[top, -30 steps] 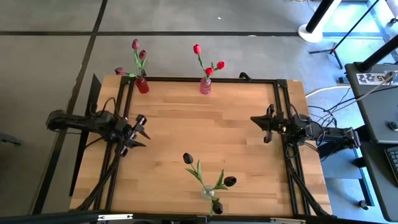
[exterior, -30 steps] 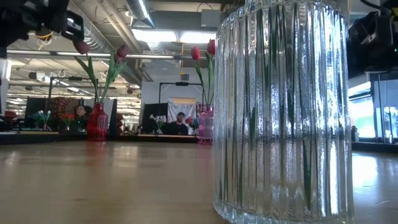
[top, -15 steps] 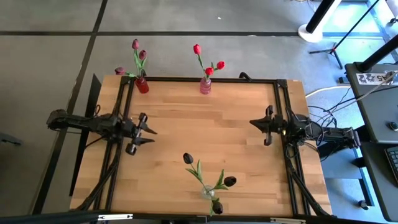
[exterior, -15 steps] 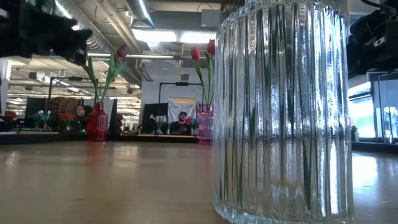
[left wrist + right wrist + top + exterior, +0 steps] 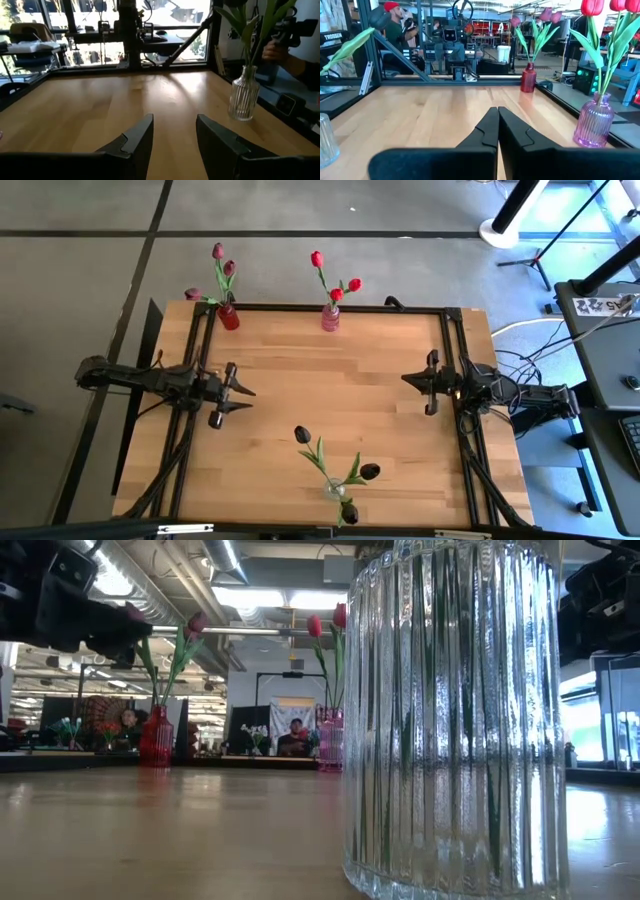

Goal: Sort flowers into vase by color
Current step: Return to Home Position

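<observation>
Flowers (image 5: 317, 259) stand sorted by color in three vases (image 5: 330, 319). The left gripper (image 5: 247, 398) hovers with jaws spread. The right gripper (image 5: 408, 378) has its jaws pressed together.

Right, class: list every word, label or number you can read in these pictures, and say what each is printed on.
"TROSSEN": white letters on a dark sign in the room, in the right wrist view.
White sheet beside the table, in the high view: dark marks, too small to read.
Nothing else can be read.
</observation>
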